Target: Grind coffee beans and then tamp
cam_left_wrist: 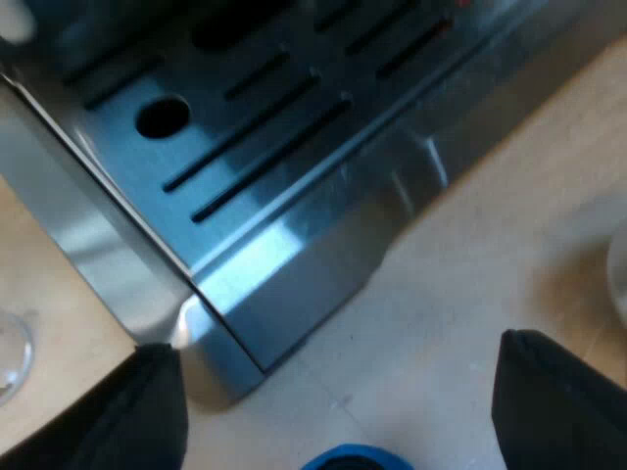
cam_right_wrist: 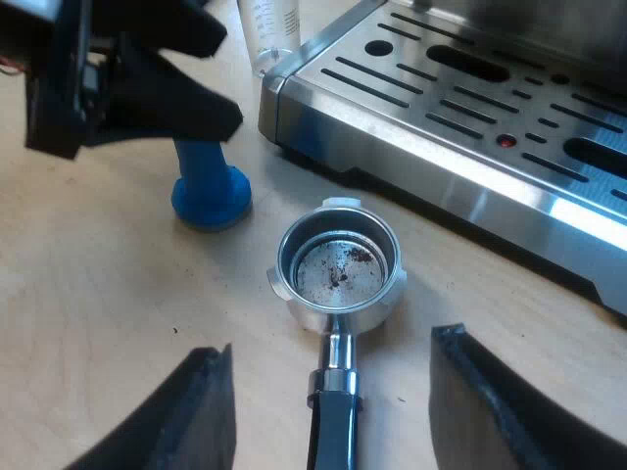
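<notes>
The metal holder lies on the wooden table in front of the espresso machine, its basket holding only a few dark coffee specks. Its dark handle runs back between the fingers of my right gripper, which is open and hangs above it. A blue tamper stands upright on its base near the machine's corner. My left gripper is open just over the tamper's top, with one finger on either side. From the right wrist view, the left gripper hides the tamper's upper end.
A measuring glass stands on the table by the machine's corner, beyond the tamper; its rim also shows beside my left finger. The slotted steel drip tray lies close under the left arm. Bare wooden table surrounds the holder.
</notes>
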`<state>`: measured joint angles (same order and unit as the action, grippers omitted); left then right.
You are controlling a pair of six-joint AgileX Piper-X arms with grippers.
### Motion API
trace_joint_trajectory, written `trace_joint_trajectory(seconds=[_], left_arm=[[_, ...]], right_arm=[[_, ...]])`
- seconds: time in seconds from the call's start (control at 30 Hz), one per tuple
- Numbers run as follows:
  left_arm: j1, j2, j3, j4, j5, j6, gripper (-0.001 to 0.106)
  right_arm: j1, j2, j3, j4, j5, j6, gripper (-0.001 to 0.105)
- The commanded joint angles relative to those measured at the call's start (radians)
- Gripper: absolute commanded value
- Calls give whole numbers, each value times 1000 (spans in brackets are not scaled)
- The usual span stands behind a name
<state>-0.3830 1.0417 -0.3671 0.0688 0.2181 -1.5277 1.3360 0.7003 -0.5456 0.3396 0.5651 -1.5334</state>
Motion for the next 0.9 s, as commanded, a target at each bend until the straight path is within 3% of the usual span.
trace_joint_trajectory(seconds=[0.03,0.3,0.53,0.7,0.9], left_arm=[[0,-71,-38,86,-4,-20,66],[0,-166,-171,295,-9,-20,66],[0,-175,-307,443,-9,-20,66],[0,-175,-382,464,-6,-35,66],[0,-175,-447,497,3,-72,66]], right_arm=[[-7,-4,-3,-8,-8,-15,47],[-7,-4,-11,-8,-8,-10,47],[-7,-4,-87,48,8,13,47],[-9,-4,-154,156,38,59,47],[-121,-4,-226,244,-6,76,47]])
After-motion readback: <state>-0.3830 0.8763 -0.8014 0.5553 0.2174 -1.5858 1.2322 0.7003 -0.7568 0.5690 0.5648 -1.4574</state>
